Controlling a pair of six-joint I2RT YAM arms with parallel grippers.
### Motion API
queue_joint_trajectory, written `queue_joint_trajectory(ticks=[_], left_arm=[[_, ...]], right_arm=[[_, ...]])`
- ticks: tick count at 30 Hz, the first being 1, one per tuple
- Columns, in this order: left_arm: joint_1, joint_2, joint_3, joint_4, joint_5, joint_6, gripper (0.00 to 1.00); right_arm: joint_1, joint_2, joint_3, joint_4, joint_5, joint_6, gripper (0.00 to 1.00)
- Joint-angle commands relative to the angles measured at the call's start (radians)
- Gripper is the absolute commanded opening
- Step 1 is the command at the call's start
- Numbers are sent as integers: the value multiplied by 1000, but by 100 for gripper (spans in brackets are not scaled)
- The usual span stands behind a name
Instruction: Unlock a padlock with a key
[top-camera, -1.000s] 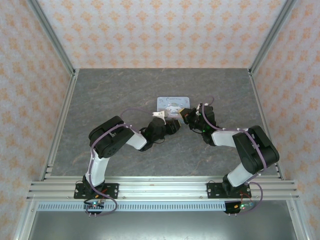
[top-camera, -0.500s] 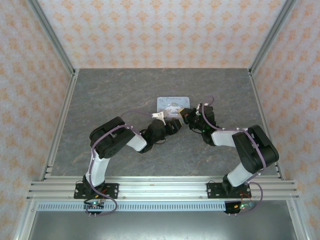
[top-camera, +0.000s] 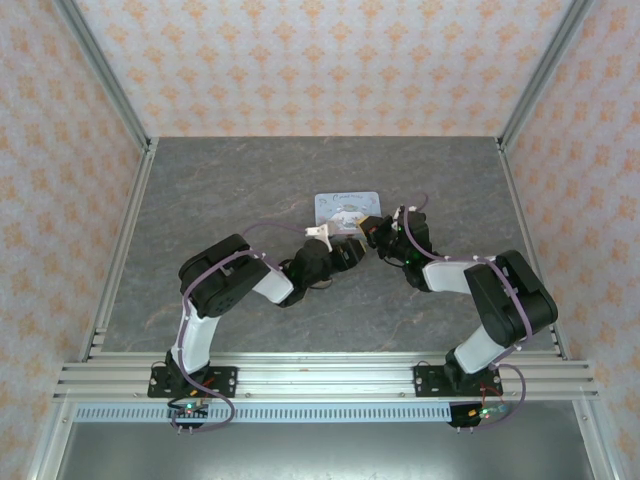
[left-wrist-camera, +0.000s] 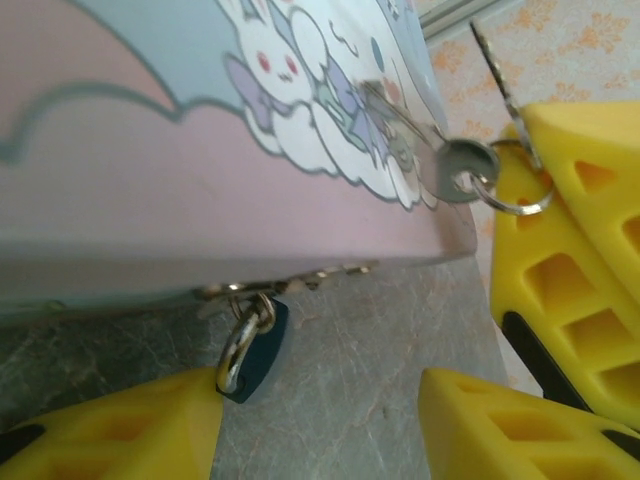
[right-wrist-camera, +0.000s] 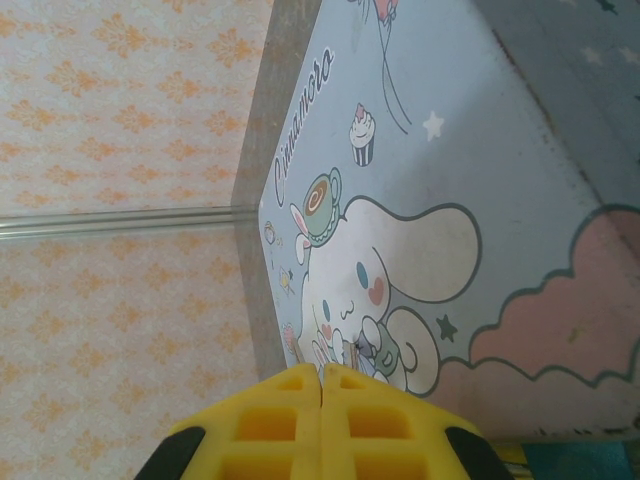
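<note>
Left fingers (left-wrist-camera: 320, 395) apart, teal padlock (left-wrist-camera: 258, 350) hanging from the tin (left-wrist-camera: 150, 200) hasp between them, against one finger. Right fingers (right-wrist-camera: 322, 380) pressed together, key (left-wrist-camera: 455, 170) at their tips on tin lid, grip unclear.

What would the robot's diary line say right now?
left gripper open beside padlock | right gripper shut on key | padlock hanging on tin latch | key not in padlock
</note>
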Motion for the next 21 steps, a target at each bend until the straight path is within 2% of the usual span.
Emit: queue_joint_trajectory(ticks=[1,9,13,14,21], left_arm=[[-10,-23,1,-5,12,8,55],[-13,38,27,-4,-36,-30,59],[-12,47,50,-39,-64,-34,59],[-13,47,61,-90,-70,-34,58],[-13,77,90,-162,-114,-38,51]], right_arm=[[-6,6,-11,42,15,5,0],[-5,5,-8,39,14,9,0],[-6,4,-8,36,15,10,0],[-5,4,-8,38,15,10,0],[-6,7,-9,42,15,11,0]])
